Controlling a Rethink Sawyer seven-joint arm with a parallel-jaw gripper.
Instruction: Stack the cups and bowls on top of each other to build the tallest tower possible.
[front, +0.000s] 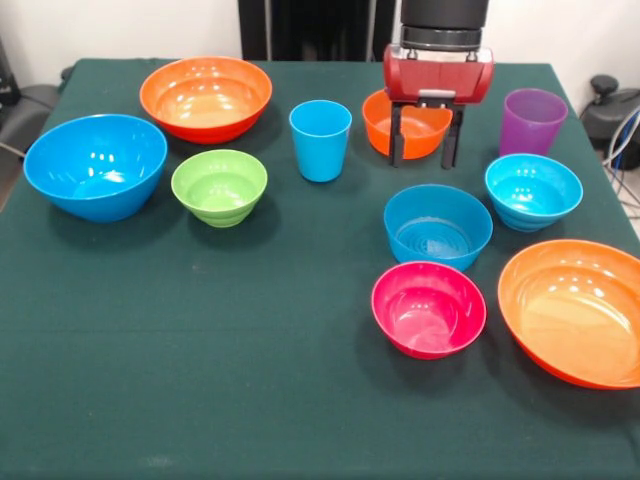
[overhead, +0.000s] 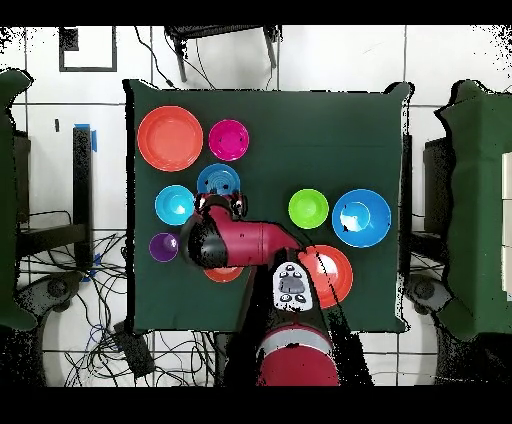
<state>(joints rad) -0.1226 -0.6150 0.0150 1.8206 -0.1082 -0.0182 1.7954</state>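
Note:
My gripper (front: 425, 150) hangs open over the back of the blue bowl, its dark fingers (front: 396, 140) spread across the bowl and holding nothing. A light blue cup (front: 320, 140) stands upright to the left of the small orange bowl and a purple cup (front: 532, 120) to its right. In front of it sit a blue bowl (front: 437, 225), a cyan bowl (front: 533, 190) and a pink bowl (front: 428, 308). No tower is in view; every piece stands singly. In the overhead view the arm (overhead: 240, 240) covers the light blue cup and most of the small orange bowl (overhead: 224, 274).
Large orange bowls sit at the back left (front: 205, 97) and the front right edge (front: 575, 310). A large blue bowl (front: 95, 165) and a green bowl (front: 219, 187) are at the left. The dark green table cloth (front: 200, 380) is bare along the front.

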